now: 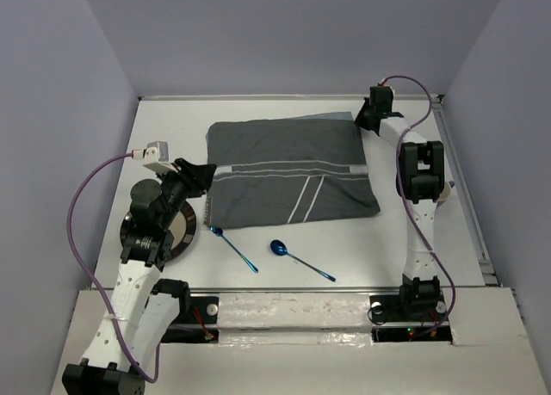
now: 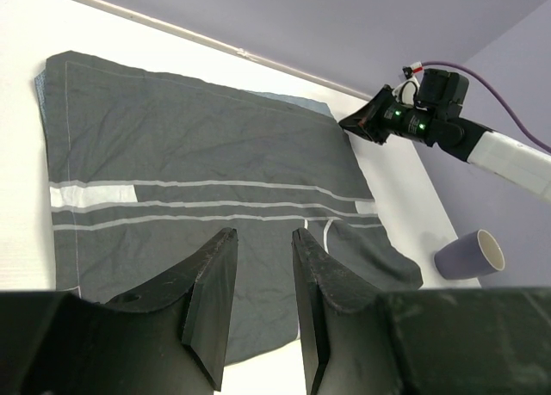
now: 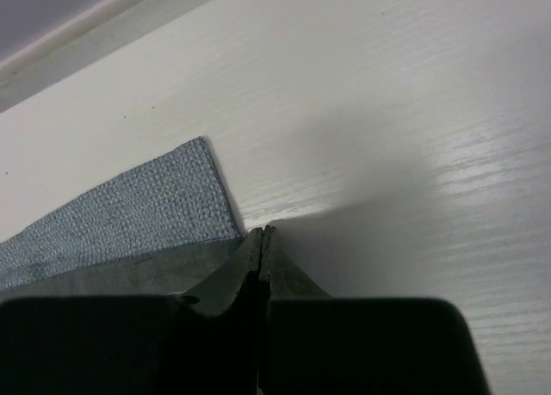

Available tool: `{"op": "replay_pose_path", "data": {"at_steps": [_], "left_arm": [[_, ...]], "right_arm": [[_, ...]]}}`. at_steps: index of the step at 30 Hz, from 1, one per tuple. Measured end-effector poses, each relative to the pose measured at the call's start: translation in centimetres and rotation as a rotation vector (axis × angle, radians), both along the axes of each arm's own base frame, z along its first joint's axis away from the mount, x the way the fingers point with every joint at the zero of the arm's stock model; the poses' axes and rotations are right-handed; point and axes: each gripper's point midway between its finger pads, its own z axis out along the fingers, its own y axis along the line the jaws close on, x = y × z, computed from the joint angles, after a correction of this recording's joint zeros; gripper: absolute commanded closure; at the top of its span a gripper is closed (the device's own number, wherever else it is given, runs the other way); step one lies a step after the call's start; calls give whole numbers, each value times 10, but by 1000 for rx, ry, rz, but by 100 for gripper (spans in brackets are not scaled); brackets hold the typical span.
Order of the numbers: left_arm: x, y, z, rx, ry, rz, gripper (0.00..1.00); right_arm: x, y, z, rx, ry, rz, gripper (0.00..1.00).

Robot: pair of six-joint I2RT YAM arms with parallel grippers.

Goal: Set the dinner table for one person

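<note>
The job is at the mat-laying step. The dark grey mat point(image 1: 284, 167) lies in the middle of the white table point(image 1: 172, 137), which fills the whole floor of the scene. The mat is not flat: its far right corner is turned so the paler underside shows, and its near right corner is rumpled.

The right gripper point(image 3: 263, 233) is down at that far right corner with its fingers pressed together at the cloth's edge. I cannot tell whether any cloth is caught between them. The left gripper point(image 2: 263, 236) hovers over the mat's near left edge, its fingers point(image 2: 211, 292) apart with nothing between them.

To my eye, the next move calls for a firm pinch on the far corner and a pull outward to flatten it. The left side should pin or grip its own edge so the whole mat does not slide.

A dark plate point(image 1: 185, 231) sits at the near left, partly under the left arm. A blue spoon point(image 1: 232, 249) and a second spoon point(image 1: 301, 260) lie on the table just in front of the mat. A purple cup point(image 2: 469, 253) stands off the mat's right side, near the right arm. A mat dragged towards the near edge could catch the spoons, and the cup is close enough to the right arm to be knocked.
</note>
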Motion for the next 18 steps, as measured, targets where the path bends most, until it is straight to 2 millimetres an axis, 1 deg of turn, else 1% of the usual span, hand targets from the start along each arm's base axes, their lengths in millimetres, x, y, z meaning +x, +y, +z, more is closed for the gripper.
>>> {"op": "replay_pose_path", "data": {"at_steps": [8,14,18], "left_arm": [[1,0,-1,0,2,2,58],[1,2,-1,0,2,6,58],[1,2,-1,0,2,6,58]], "right_arm": [[-12,-2,7,2,-24,-11,100],[-11,-2,31,8,-113,-12,100],[-3,-2,49,6,-188,-11,100]]}}
